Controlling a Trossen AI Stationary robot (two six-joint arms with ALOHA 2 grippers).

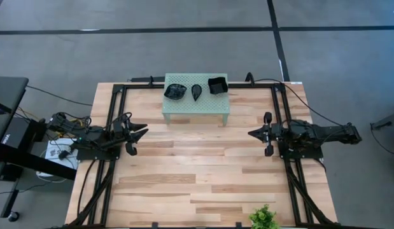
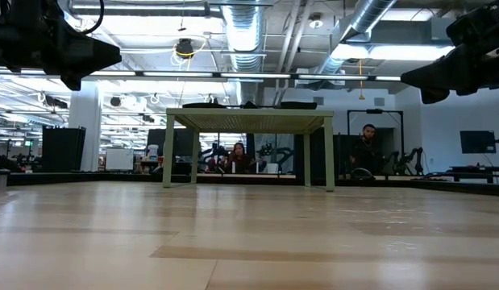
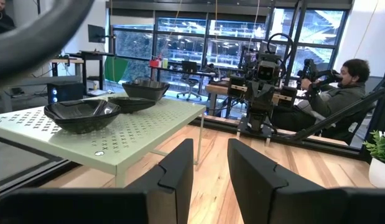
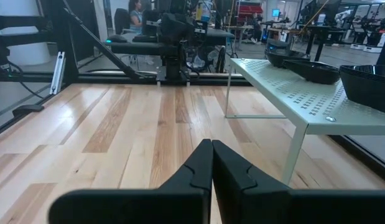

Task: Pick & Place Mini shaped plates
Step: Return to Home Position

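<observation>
Three mini shaped plates, glossy black, rest on the pale green perforated stand (image 1: 197,102) at the table's far middle: a rounded one (image 1: 175,91) at its left, a teardrop one (image 1: 197,92) in the middle, a square one (image 1: 217,84) at its right. The left wrist view shows them as plates (image 3: 83,114), the right wrist view as plates (image 4: 313,70). My left gripper (image 1: 144,131) hovers open at the table's left side, holding nothing (image 3: 211,168). My right gripper (image 1: 251,134) hovers shut at the right side, empty (image 4: 212,165).
A small green plant (image 1: 263,218) stands at the near right edge of the table. A black frame (image 1: 276,95) runs along the table's sides and far edge. Bare wood lies between the two arms. People sit at desks in the room beyond the table.
</observation>
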